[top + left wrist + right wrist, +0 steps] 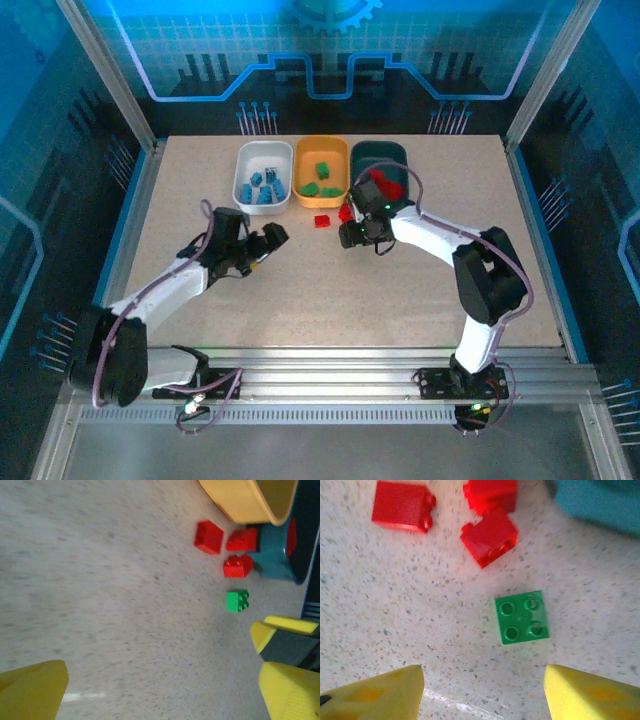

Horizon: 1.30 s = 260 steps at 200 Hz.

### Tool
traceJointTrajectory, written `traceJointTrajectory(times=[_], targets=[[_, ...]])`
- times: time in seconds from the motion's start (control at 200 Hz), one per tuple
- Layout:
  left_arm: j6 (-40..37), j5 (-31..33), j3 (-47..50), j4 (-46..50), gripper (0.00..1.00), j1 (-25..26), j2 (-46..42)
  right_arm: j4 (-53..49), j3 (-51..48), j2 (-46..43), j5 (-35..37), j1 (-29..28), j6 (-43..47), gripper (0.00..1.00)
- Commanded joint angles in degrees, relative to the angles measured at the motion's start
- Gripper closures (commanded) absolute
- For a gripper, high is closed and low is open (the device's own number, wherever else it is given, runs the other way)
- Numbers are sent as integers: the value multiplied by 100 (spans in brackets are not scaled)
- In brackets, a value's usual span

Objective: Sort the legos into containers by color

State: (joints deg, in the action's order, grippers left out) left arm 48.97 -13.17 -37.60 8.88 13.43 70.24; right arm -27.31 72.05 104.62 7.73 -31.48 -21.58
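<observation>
Green lego (522, 617) is lying studs-up on the table (395, 605), just ahead of the right gripper (482, 676) and nearer its right-hand finger. Those jaws are standing fairly wide, holding nothing; the brick is square, so no long axis. Left gripper (272, 238) is hanging wide and empty, farther off. Loose count is one green, three red legos (487, 537), with three trays (305, 152) sitting beyond.

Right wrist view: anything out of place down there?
One green brick lies studs-up on the table, loose beside three red bricks near the teal tray. The other greens sit in the orange-yellow tray, so this one is the stray. Nothing looks damaged.
</observation>
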Motion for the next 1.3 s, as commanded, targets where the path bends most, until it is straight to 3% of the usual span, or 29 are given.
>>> traceJointTrajectory(times=[0.0, 0.14, 0.305, 0.59, 0.78, 0.88, 1.101, 1.296], targets=[[-185, 53, 427, 377, 1, -396, -694, 103, 86, 392, 265, 64, 62, 34], [-194, 50, 789, 552, 1, -575, -1287, -10, 304, 843, 461, 100, 198, 36], [-195, 63, 989, 448, 1, -609, -1380, -10, 389, 1038, 605, 156, 315, 48], [-220, -203, 878, 42, 1, -623, -913, -345, 887, 1289, 782, 237, 580, 41], [-264, -248, 893, -127, 1, -631, -802, -468, 982, 1360, 683, 243, 573, 65], [-281, -282, 879, -216, 1, -631, -728, -490, 789, 1036, 741, 188, 499, 72], [-327, -334, 680, -114, 1, -631, -513, -669, 784, -73, 778, 20, 413, 73], [-69, -469, 757, 63, 1, -981, -162, -671, 2093, 621, 384, 11, 353, 73]])
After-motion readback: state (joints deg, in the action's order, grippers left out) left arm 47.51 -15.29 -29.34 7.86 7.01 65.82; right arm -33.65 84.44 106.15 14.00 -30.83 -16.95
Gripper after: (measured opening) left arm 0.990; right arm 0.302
